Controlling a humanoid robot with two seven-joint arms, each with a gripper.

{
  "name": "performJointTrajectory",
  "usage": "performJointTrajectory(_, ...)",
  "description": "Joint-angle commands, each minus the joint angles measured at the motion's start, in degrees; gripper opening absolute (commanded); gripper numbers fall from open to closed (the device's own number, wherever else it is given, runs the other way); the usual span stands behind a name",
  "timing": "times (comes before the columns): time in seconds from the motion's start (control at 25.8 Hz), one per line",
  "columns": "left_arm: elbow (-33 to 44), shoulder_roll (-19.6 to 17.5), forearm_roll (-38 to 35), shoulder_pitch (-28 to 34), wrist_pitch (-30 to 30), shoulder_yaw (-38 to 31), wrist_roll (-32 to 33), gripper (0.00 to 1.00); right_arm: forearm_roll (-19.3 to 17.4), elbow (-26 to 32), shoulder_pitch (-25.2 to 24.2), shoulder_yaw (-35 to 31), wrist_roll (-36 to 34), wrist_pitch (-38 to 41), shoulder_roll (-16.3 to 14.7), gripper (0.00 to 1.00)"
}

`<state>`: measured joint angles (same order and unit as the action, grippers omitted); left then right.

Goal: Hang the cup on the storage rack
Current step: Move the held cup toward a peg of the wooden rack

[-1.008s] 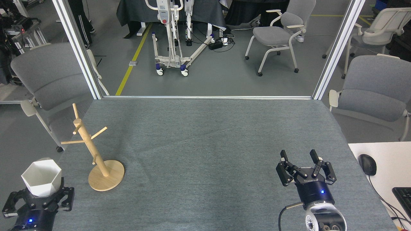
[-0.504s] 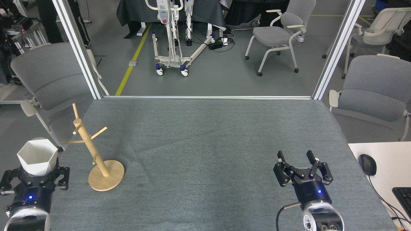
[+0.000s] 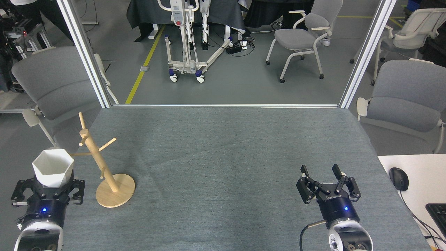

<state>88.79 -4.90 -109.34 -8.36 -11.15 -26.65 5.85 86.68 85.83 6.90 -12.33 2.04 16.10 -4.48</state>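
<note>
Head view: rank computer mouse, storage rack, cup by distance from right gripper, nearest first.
From the right gripper:
1. Computer mouse, on the white desk to its right.
2. Storage rack, far left on the table.
3. Cup, farthest left, held in the left gripper.

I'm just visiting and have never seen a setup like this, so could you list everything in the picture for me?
Cup: one, white, hexagonal rim, held upright at the near left.
Storage rack: one, light wood, standing on the table's left side, right of the cup.
Table: one, grey cloth-covered, fills the middle.
Chairs: several, grey with white frames, around and behind the table.
Wheeled stand: one, white, on the floor beyond.
Mouse: one, black, on a white desk at right.
Keyboard: one, black, partly visible near the mouse.
Left end effector: black, closed on the cup.
Right end effector: black, open, empty, over the near right.
</note>
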Motion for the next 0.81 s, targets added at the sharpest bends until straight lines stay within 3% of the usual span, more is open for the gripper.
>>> performJointTrajectory(0.0,0.06,0.15,-0.79,-0.08,0.25,1.07,0.04,0.00,-0.02,-0.23,0.66,0.12,-0.02,-0.01,0.00,0.99)
performJointTrajectory(0.66,-1.69,0.24,-0.88,0.18,0.34,5.82,0.04,0.00,-0.02,-1.90,0.93,0.12,0.07,-0.19,-0.17,0.99)
performJointTrajectory(0.7,-1.96,0.15,-0.88,0.18,0.34,5.90,0.04,0.03,-0.02,-1.99,0.93,0.12,-0.02,-0.19,-0.17,0.99)
performJointTrajectory(0.78,-2.04,0.24,-0.88,0.18,0.43,5.90,0.04,0.28,-0.02,-1.99,0.93,0.12,0.07,-0.28,-0.26,0.99)
